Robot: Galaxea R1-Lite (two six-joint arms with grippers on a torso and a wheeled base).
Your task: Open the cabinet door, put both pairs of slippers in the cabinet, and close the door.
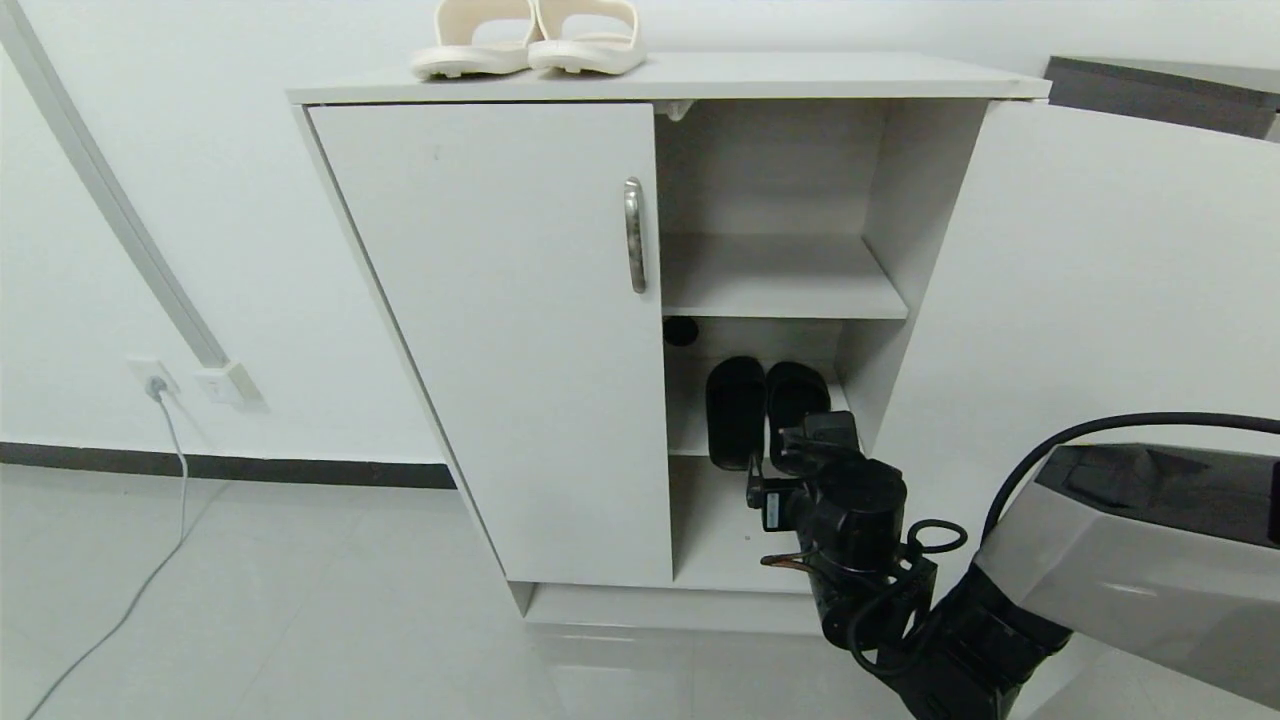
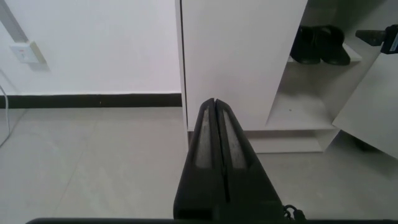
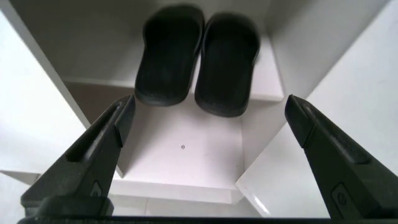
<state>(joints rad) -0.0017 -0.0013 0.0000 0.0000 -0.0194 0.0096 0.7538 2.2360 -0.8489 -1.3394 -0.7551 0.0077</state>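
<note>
White cabinet (image 1: 500,350) stands on pale floor (image 1: 300,600) against wall (image 1: 200,100).

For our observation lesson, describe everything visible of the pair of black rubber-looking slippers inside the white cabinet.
The pair of black slippers is matte and smooth, seemingly rubber, with rounded ends. They lie flat, side by side, on a white shelf in the cabinet's open right half, near ends slightly overhanging its front edge. The open right gripper hangs before them, not touching.
</note>
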